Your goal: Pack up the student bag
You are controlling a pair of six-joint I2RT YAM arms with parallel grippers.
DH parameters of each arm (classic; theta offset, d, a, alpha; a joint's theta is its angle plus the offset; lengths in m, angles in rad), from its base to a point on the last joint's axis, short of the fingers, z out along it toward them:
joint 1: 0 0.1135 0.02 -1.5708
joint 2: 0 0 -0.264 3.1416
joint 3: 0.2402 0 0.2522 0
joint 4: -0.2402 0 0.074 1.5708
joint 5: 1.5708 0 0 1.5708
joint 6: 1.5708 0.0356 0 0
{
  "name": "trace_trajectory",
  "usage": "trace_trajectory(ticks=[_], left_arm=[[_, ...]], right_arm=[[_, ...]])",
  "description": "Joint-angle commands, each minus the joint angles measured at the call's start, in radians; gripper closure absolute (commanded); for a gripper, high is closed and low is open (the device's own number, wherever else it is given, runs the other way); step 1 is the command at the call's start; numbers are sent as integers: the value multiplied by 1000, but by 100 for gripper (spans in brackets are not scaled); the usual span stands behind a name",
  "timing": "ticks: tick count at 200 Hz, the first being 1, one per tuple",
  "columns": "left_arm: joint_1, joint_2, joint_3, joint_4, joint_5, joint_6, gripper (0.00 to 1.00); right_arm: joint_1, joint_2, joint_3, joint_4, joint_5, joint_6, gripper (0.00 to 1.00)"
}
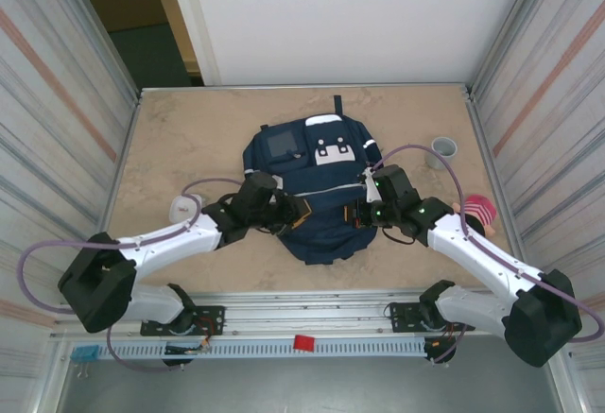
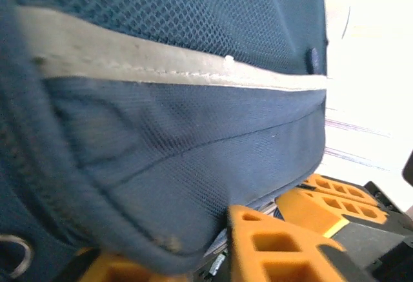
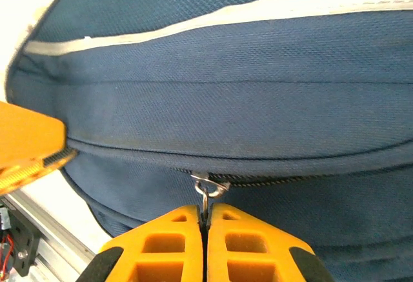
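Where the student bag (image 1: 317, 163) lies flat at the centre of the table (image 1: 170, 129), the top view shows its grey window (image 1: 281, 145) and white buckle patches (image 1: 333, 151); any lettering is too small to read. The right wrist view shows the right gripper (image 3: 204, 212) clamped on the metal zipper pull (image 3: 208, 188). The left wrist view shows the left gripper (image 2: 187, 259), fingers narrow, pinching a fold of bag fabric below a white reflective stripe (image 2: 161, 62).

Backpack (image 1: 317, 186) lies at centre of table (image 1: 189, 139). Cup (image 1: 441, 151) stands at right of frame, apart from it. Left gripper (image 1: 288, 215) sits at the backpack's left edge, right gripper (image 1: 364, 210) at its right edge, pinching the zip pull (image 3: 208, 185).
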Motion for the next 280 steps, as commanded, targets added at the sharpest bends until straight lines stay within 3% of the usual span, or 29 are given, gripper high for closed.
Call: trace_trajectory(ticks=[1, 29, 83, 110, 124, 143, 157, 182, 227, 253, 280], left_arm=[[70, -69, -42, 21, -45, 26, 90], [146, -151, -58, -84, -39, 91, 97], [265, -291, -99, -238, 27, 187, 98], [302, -337, -123, -288, 40, 220, 97], [307, -353, -125, -295, 43, 231, 90], [304, -359, -82, -320, 42, 307, 61], [290, -366, -29, -366, 11, 402, 47], [226, -362, 86, -464, -109, 615, 35], [64, -252, 222, -398, -143, 1087, 33], [-42, -122, 287, -355, -18, 1427, 35], [-116, 34, 363, -354, -54, 1658, 33]], right_arm=[[-17, -50, -9, -16, -17, -39, 100], [-87, -71, -19, -65, -3, -58, 100], [-236, -15, -12, -51, -33, -139, 100], [-254, 16, 1, -13, -82, -156, 100], [-247, 22, -5, 16, -133, -149, 100], [-219, 16, -12, 35, -160, -151, 100], [-201, 6, -16, 35, -164, -157, 100], [-197, -5, -18, 34, -175, -154, 100], [-194, -3, -17, 35, -184, -149, 100], [-191, -4, -19, 41, -187, -144, 100], [-190, -4, -23, 45, -193, -141, 100]])
